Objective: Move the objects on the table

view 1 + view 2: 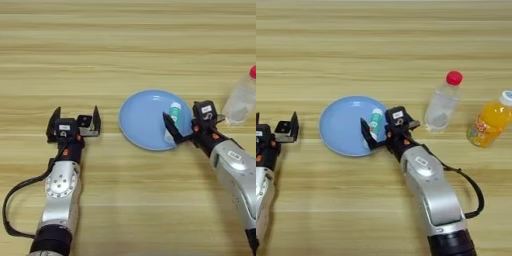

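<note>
Spanning the frame, the tabletop point(125, 40) carries the light-blue plate point(142, 117), over whose right rim the right gripper point(376, 131) sits, fingers open around the white-and-green tube point(374, 121). The tube's long axis runs near-far, green end pointing away. The left gripper point(74, 121) waits wide open, empty, left of the plate.
</note>
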Available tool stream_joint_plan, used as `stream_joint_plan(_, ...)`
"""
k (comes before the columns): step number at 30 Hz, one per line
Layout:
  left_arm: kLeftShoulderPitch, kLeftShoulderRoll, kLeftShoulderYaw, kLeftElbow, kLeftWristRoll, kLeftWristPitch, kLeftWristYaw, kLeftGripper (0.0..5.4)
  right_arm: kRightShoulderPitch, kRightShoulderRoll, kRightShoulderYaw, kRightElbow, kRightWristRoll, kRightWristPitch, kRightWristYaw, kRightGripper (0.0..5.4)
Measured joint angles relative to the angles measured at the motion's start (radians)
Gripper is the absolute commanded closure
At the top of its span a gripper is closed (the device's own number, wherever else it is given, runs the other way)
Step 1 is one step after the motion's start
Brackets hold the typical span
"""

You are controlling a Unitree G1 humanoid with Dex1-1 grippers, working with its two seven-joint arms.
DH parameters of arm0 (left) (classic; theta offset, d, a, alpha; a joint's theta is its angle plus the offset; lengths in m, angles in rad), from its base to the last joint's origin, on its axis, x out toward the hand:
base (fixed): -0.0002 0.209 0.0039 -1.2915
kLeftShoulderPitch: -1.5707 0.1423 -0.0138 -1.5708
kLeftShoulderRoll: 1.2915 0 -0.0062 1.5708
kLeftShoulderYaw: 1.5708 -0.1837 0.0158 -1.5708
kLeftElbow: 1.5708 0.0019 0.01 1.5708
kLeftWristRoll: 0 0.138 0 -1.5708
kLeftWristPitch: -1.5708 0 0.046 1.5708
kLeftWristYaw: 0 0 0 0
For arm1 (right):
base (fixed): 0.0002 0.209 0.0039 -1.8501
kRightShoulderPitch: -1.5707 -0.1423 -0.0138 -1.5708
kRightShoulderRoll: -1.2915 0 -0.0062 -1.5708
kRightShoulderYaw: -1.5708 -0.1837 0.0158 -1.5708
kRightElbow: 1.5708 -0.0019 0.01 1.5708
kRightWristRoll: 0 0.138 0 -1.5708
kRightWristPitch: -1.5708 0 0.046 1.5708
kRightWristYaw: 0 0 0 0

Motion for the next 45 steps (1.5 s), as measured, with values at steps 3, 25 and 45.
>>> stream_joint_plan(3,0.001,0.000,-0.002,-0.002,0.000,0.000,0.003,0.00,-0.010,0.013,0.001,0.018,0.001,0.001,0.000,0.07)
stream_joint_plan(25,0.004,-0.012,-0.010,-0.010,0.005,0.000,0.016,0.00,-0.053,0.076,0.009,0.188,0.030,0.019,0.049,0.07)
stream_joint_plan(45,0.018,-0.016,-0.021,-0.042,0.006,0.013,0.024,0.00,-0.124,0.086,-0.006,0.331,-0.004,-0.014,0.025,0.73)
